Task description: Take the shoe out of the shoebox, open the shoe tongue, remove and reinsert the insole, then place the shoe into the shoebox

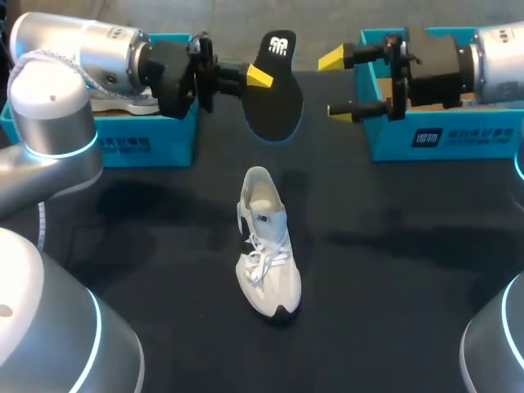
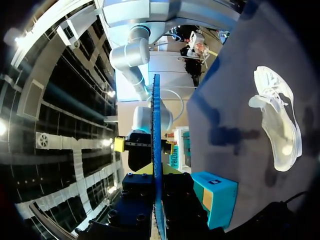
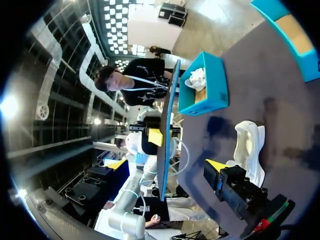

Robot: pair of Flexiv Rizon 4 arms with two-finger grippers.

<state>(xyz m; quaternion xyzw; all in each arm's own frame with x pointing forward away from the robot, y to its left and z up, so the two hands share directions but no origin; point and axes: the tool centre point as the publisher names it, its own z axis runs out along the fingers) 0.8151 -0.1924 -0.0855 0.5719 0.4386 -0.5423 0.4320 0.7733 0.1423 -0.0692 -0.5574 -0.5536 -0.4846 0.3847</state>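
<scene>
Your left hand (image 1: 255, 78) is closed on the flat black foam insole (image 1: 274, 102), pinching it by one long edge and holding it in the air over the far part of the dark counter (image 1: 393, 262). The insole's broad end points down toward you. Your right hand (image 1: 336, 84) hangs just beside it with its yellow tips spread wide and nothing between them.

The white lace-up sneaker (image 1: 266, 246) sits upright on the counter, well below the insole. Its black-patched toe is toward you and its heel opening faces away. It lies between the teal cardboard shoebox at the far left (image 1: 147, 143) and its twin at the far right (image 1: 442, 139).

The step in hand looks to be passing the insole to your right hand. If it then goes into the shoe:

- **Lead with the broad end.** It has to travel down the mouth and forward to the toe, so tilt the insole to slide in at a shallow slant rather than dropping it straight down.
- **Steady the shoe first.** The sneaker is light and free on the cloth, so it will likely skid or tip under any push. Bring your empty hand down to pin the heel or lift the tongue.
- **Watch the laces.** They lie loosely over the throat and may catch the foam edge.
- **Let go late.** Release only once the heel end seats.
</scene>
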